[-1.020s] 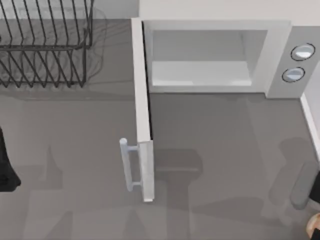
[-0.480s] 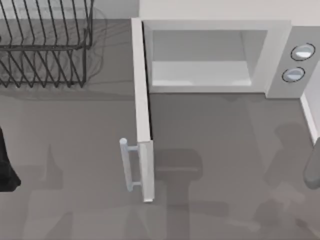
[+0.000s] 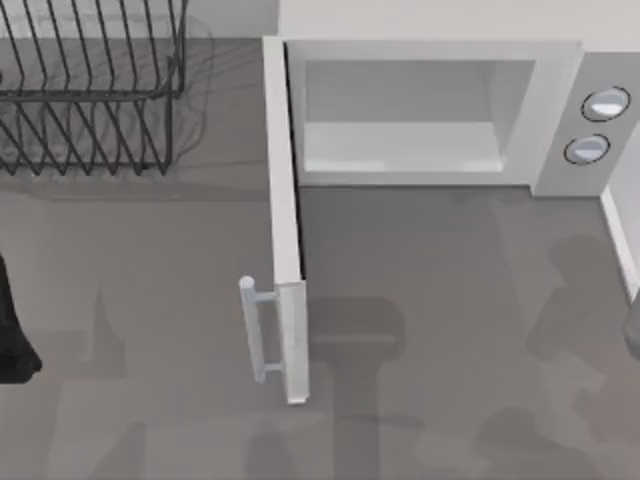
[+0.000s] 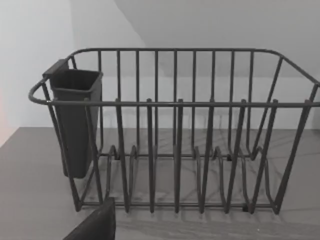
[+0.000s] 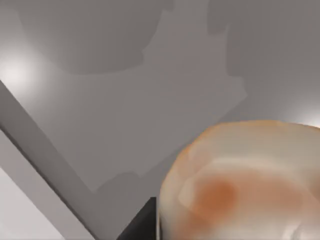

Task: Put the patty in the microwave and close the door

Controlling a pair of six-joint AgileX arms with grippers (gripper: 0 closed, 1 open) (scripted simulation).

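My right fingers hold the patty [image 5: 240, 185], lifted off the table; I should bring it to the microwave [image 3: 420, 120].

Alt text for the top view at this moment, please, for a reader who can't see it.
A white microwave stands at the table's far side with its door swung fully open toward the camera, handle facing left and the pale cavity bare. A black wire rack sits at far left; part of the left arm shows at the left edge.
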